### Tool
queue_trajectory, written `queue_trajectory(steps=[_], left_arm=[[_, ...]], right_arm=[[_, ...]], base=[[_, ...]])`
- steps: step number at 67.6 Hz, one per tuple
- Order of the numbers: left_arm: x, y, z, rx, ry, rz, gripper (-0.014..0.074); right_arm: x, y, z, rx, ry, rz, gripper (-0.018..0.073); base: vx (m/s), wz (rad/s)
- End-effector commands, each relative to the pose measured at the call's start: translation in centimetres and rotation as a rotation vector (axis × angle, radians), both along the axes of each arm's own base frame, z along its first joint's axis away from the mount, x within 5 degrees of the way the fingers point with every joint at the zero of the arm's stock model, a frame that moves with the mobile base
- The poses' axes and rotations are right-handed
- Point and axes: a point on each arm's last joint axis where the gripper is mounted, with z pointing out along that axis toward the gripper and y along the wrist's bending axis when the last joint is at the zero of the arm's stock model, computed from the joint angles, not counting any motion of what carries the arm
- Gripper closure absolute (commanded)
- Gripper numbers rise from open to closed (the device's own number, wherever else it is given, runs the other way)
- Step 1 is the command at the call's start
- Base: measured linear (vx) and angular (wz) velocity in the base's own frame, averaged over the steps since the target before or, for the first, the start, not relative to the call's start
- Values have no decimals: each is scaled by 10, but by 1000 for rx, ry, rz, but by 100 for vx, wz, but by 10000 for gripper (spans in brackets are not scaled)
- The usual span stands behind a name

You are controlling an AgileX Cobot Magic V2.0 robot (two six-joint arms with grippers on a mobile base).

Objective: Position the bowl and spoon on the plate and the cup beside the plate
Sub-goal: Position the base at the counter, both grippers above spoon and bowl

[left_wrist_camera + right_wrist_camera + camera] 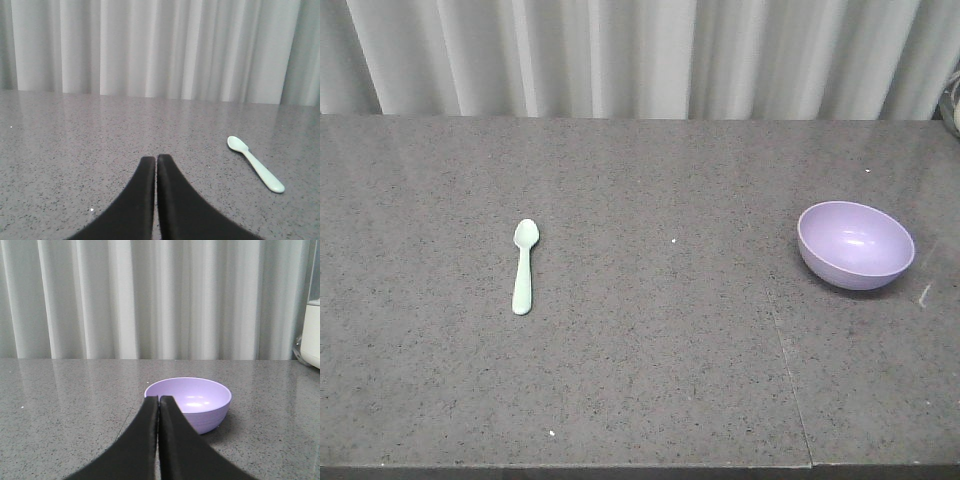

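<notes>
Lavender bowl (855, 245) upright at your 3 o'clock on counter (650, 380), spoon (524, 265) at 9, well apart; your left hand (156, 159) and right hand (158, 400) each closed, apart from one another.

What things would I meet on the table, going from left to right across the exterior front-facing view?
spoon → bowl. Both rest on the grey table, well apart from each other.
</notes>
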Motion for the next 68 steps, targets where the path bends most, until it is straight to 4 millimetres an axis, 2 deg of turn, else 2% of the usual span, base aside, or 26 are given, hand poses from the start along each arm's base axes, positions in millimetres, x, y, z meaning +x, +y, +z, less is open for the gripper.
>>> queue_trajectory(steps=[1,24,42,48,55,68], left_arm=[[-3,0,13,1,-102,2,603],[-3,0,13,1,-107,2,603],[-6,0,34,-8,-207,1,603],[-6,0,49,-9,-195,1,603],[-1,0,75,-10,-152,0,603],[30,1,135,-16,45,-2,603]], right_arm=[[1,0,2,-4,-54,-7,570],[1,0,2,-4,-55,-7,570],[0,-1,10,9,-84,-8,570],[-3,-1,25,8,-66,-6,570],[-6,-1,52,-16,-39,-8,570],[-2,-1,108,-52,130,-14,570]], base=[[0,0],[0,0],[0,0],[0,0],[0,0],[0,0]])
